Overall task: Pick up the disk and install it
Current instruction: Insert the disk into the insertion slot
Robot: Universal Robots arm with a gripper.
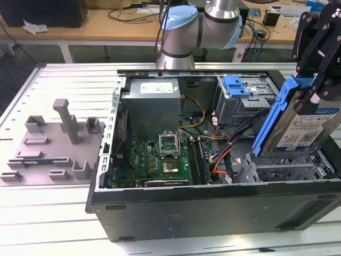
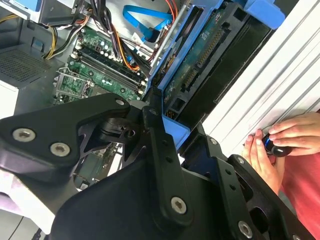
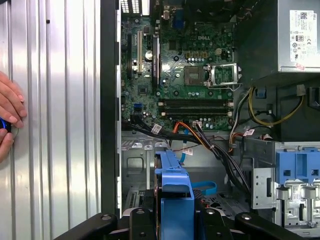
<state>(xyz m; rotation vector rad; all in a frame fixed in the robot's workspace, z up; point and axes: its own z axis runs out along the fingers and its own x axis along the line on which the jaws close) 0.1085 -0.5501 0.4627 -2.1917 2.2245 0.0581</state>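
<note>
Clamping disk [image 1: 299,129] @ top edge, gripper [image 1: 312,96] holds it tilted just over drive bay [image 1: 287,172] of PC case [image 1: 213,209].

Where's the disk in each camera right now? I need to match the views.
Exterior view: disk tilted at the exterior view's right, held in the gripper, over the open case.
Second wrist view: disk, circuit side showing, beyond the black gripper links.
First wrist view: disk, blue edge-on, between the gripper links.
Shared landmark: green motherboard.
</note>
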